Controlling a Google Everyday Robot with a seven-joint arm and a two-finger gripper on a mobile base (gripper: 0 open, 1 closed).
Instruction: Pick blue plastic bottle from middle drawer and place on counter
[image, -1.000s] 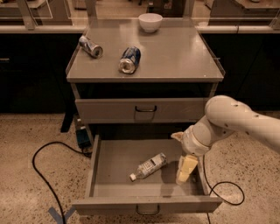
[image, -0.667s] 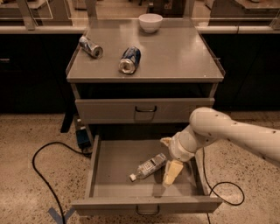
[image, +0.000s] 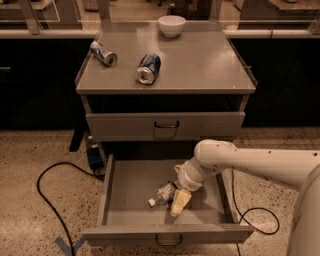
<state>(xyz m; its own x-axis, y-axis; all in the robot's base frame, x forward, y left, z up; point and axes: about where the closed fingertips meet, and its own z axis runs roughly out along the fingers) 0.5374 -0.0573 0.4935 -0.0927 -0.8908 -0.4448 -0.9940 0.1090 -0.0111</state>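
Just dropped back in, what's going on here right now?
The robot's arm reaches into the open middle drawer, with its tool down at the blue plastic bottle. The bottle lies on its side on the drawer floor, not yet lifted. Up on the counter are a silver can, a dark blue can and a white bowl.

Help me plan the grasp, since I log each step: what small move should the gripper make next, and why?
Probably ease the gripper down over the blue plastic bottle: it lies on its side on the middle drawer floor, the gripper hangs just beside its body, and nothing is lifted yet.
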